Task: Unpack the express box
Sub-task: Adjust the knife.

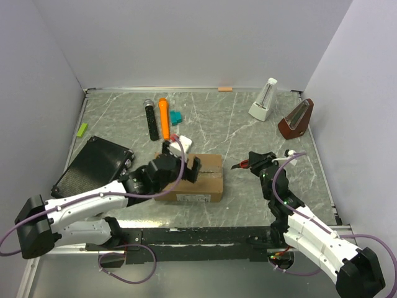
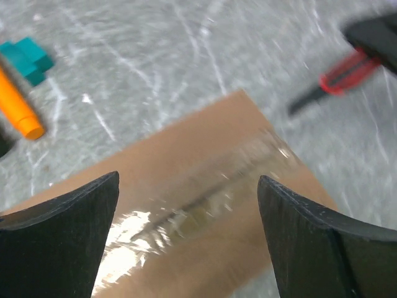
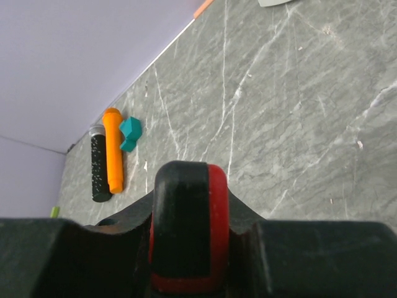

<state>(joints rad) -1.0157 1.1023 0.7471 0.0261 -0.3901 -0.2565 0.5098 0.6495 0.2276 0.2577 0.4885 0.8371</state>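
Note:
The express box (image 1: 208,181) is a brown carton lying closed at the table's middle, with a clear tape strip (image 2: 186,208) along its top seam. My left gripper (image 1: 193,169) hovers just above the box top, jaws wide open and empty; in the left wrist view (image 2: 187,180) the seam runs between the fingers. My right gripper (image 1: 254,162) is right of the box, shut on a red and black utility knife (image 1: 240,165) whose tip points at the box's right end. The knife handle (image 3: 186,230) fills the lower middle of the right wrist view and also shows in the left wrist view (image 2: 338,77).
A flat black ribbed case (image 1: 93,164) lies at left. A black stick (image 1: 151,119), orange microphone (image 1: 164,118) and teal block (image 1: 176,117) lie behind the box. A white metronome (image 1: 263,99) and a brown one (image 1: 296,119) stand back right. A small green piece (image 1: 82,129) is far left.

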